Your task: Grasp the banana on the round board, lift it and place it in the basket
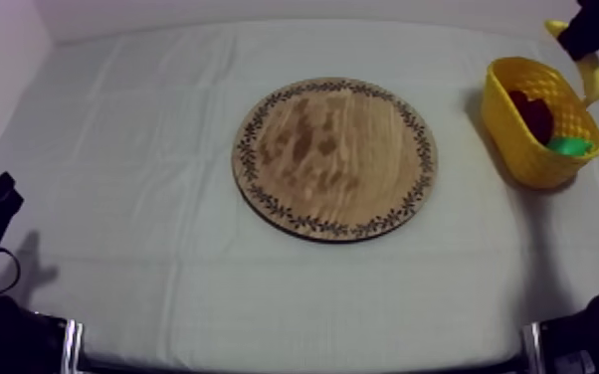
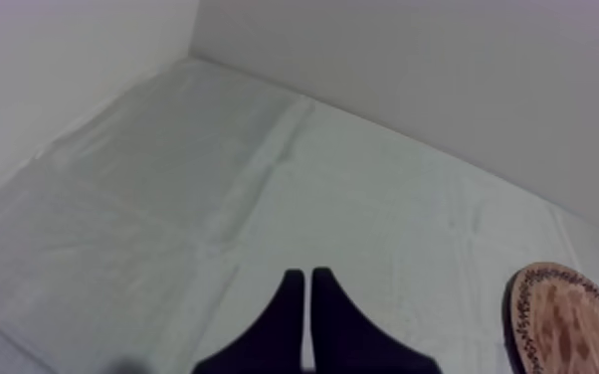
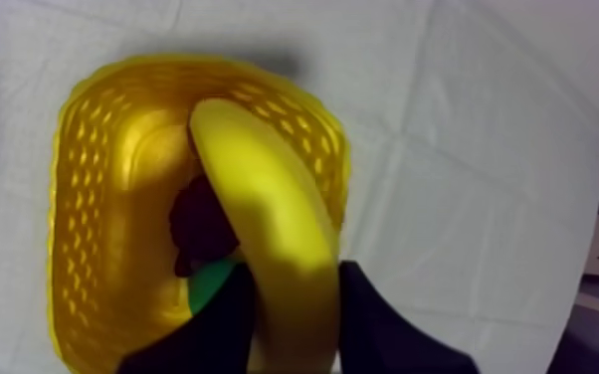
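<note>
Over the yellow basket [image 1: 518,139] my right gripper [image 3: 294,274] hangs, fingers clenched round the banana [image 3: 264,189] near one end. Its other end points down toward the basket's mouth, not yet inside as far as I can tell. Pick is done: banana is off the wooden board [image 1: 333,159], which lies well apart from the basket. Left to do, by my judgement: lower a little, let go. Banana looks plain yellow, curved, smooth, whole. Small red fruit [image 1: 534,111] and something green [image 1: 570,145] sit inside the basket. Left gripper [image 2: 308,283] is far from the basket, fingers pressed together on nothing.
</note>
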Motion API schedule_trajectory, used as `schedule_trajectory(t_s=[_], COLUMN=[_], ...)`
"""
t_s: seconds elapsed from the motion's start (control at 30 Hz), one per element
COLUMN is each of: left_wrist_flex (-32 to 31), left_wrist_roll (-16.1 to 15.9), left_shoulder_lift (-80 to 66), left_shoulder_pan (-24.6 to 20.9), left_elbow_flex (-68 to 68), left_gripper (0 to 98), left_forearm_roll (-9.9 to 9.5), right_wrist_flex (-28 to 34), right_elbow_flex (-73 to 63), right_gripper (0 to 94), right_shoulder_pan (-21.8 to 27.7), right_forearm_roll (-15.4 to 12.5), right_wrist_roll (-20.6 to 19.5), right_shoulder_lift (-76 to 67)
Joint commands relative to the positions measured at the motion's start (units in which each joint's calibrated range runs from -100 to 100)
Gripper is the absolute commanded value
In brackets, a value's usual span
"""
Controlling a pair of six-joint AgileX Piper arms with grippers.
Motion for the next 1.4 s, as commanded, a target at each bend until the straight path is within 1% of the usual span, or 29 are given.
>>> schedule_trajectory(t_s=[0.0,0.3,0.37,0.43,0.5,0.67,0.77,0.9,0.97,1.07,1.13,1.27,1.37], left_wrist_flex=[0.0,0.0,0.0,0.0,0.0,0.0,0.0,0.0,0.0,0.0,0.0,0.0,0.0], left_wrist_roll=[0.0,0.0,0.0,0.0,0.0,0.0,0.0,0.0,0.0,0.0,0.0,0.0,0.0], left_shoulder_lift=[0.0,0.0,0.0,0.0,0.0,0.0,0.0,0.0,0.0,0.0,0.0,0.0,0.0], left_shoulder_pan=[0.0,0.0,0.0,0.0,0.0,0.0,0.0,0.0,0.0,0.0,0.0,0.0,0.0], left_elbow_flex=[0.0,0.0,0.0,0.0,0.0,0.0,0.0,0.0,0.0,0.0,0.0,0.0,0.0], left_gripper=[0.1,0.1,0.1,0.1,0.1,0.1,0.1,0.1,0.1,0.1,0.1,0.1,0.1], left_forearm_roll=[0.03,0.03,0.03,0.03,0.03,0.03,0.03,0.03,0.03,0.03,0.03,0.03,0.03], right_wrist_flex=[-0.8,-4.9,-5.8,-6.4,-6.9,-8.2,-8.8,-9.1,-9.3,-9.6,-9.8,-11.1,-11.9], right_elbow_flex=[1.1,4.4,4.3,4.0,3.7,3.4,3.4,3.4,3.6,4.3,5.1,7.4,9.1], right_gripper=[12.8,14.3,15.5,18.9,26.3,52.8,66.2,79.7,83.5,85.7,84.2,76.7,69.2], right_shoulder_pan=[-0.2,-1.1,-1.1,-1.2,-1.2,-1.2,-1.1,-1.0,-0.9,-0.9,-0.9,-0.9,-1.2], right_forearm_roll=[0.2,1.0,1.2,1.3,1.4,2.0,2.2,1.9,1.7,1.1,0.5,-0.5,-0.7], right_wrist_roll=[-0.8,-3.6,-4.1,-4.6,-4.8,-5.5,-5.8,-5.7,-5.4,-4.6,-3.7,-2.4,-3.6], right_shoulder_lift=[1.7,8.9,10.3,11.7,12.8,14.8,15.5,15.5,14.8,12.9,11.0,5.6,0.7])
